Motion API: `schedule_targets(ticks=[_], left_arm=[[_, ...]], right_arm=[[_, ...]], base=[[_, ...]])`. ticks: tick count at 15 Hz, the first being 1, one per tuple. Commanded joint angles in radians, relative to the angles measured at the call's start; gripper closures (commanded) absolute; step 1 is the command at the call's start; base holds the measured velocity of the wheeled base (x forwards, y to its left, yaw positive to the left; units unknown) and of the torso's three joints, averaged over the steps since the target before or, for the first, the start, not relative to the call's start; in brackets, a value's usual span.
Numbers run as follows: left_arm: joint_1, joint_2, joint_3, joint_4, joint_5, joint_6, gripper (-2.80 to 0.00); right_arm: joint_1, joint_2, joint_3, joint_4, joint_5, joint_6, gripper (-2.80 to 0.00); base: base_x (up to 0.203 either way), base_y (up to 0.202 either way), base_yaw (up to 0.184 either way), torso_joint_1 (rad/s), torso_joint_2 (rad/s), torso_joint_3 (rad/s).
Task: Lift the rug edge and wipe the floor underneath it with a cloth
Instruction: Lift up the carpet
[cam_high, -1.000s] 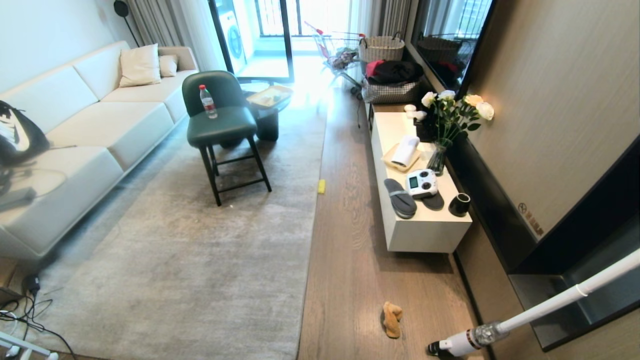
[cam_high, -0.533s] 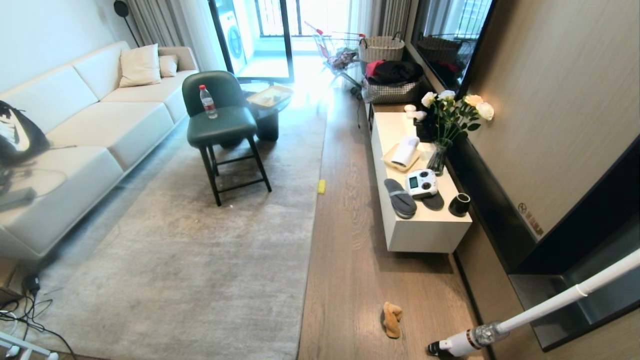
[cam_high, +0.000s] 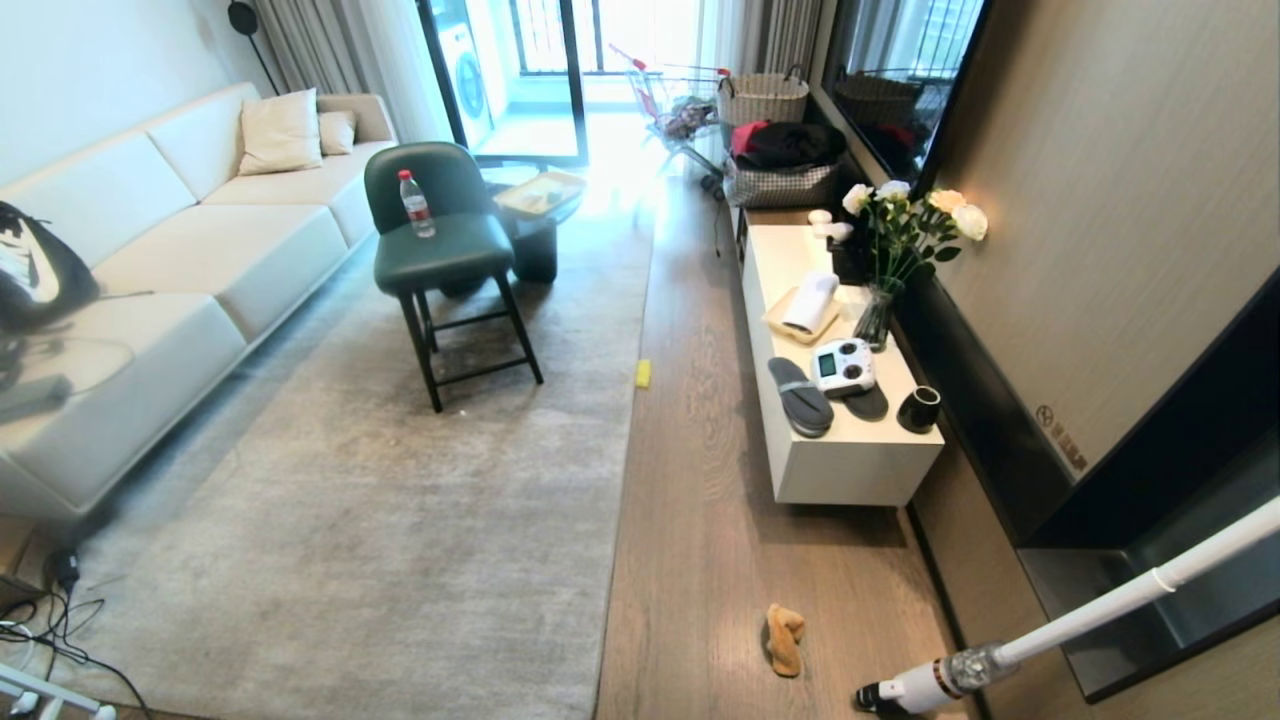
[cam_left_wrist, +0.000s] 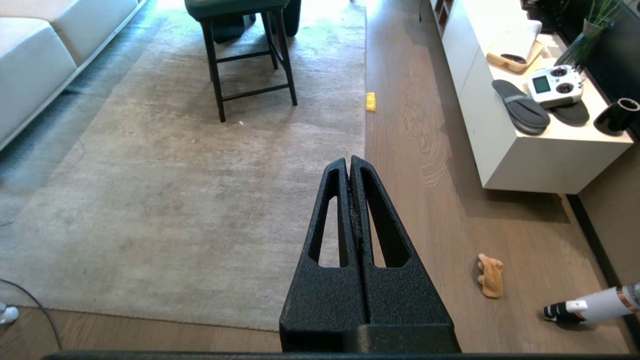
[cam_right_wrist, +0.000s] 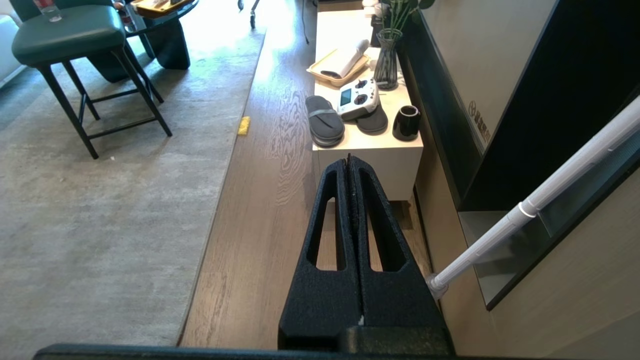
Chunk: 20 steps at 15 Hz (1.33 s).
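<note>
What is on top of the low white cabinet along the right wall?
On the white cabinet: grey slippers, a white controller overlapping the further slipper, a black cup, a tray with a white cylindrical device, and a vase of flowers. The slipper's covered part is hidden.

No legible text or labels

rug (cam_high: 400, 520): pale grey, lying flat;
floor (cam_high: 700, 480): brown wood planks;
cloth (cam_high: 784, 638): orange-tan, crumpled on floor near rug edge

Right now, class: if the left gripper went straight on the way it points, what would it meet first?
Probably the rug near its right edge. The shut left gripper aims down there; depth is unclear, so possibly the floor beside it.
</note>
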Motion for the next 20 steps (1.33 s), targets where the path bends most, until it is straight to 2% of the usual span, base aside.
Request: schedule_targets(ticks=[1,20], left_arm=[[0.0,0.0,0.0,0.0,0.001,-0.001,0.0],[0.0,0.0,0.0,0.0,0.0,-0.001,0.0]], right_arm=[[0.0,0.002,0.0,-0.001,0.0,0.0,0.0],[0.0,0.002,0.0,-0.001,0.0,0.0,0.0]], base=[[0.0,0.0,0.0,-0.063,0.15,0.085],[0.0,0.0,0.0,-0.077,0.18,0.099]])
